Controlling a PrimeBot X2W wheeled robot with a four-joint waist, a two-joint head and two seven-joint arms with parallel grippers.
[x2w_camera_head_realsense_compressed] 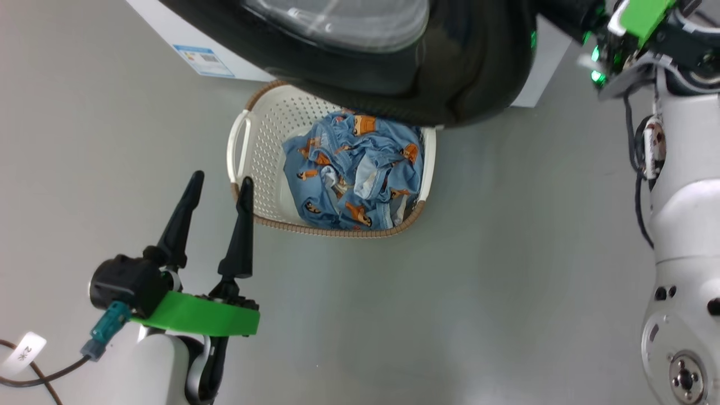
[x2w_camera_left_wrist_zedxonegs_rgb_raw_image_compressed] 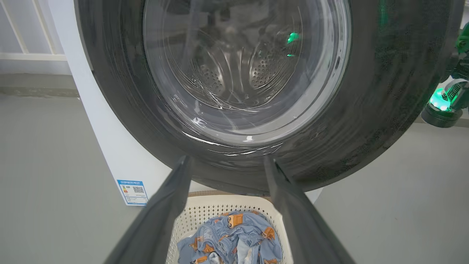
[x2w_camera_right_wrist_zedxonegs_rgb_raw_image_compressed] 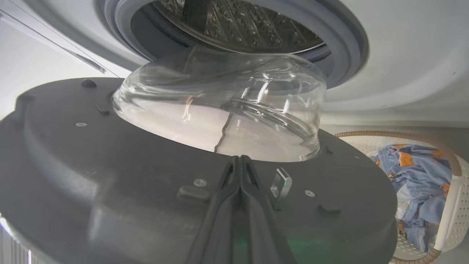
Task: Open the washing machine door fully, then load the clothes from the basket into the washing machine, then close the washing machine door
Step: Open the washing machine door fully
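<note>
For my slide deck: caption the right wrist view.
Shut right gripper aimed at the inner face of the open washing machine door, clothes in the basket beyond.

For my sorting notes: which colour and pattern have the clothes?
The clothes are light blue with small orange-brown figures; head view best.

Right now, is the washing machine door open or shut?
Open. The washing machine door shows its inner face; its glass bowl stands clear of the gasket, the drum exposed behind.

On white cable tag (x2w_camera_head_realsense_compressed: 23,347): "2", unclear mark. On washing machine (x2w_camera_left_wrist_zedxonegs_rgb_raw_image_compressed: 110,146), blue sticker (x2w_camera_left_wrist_zedxonegs_rgb_raw_image_compressed: 133,191): print illegible.
</note>
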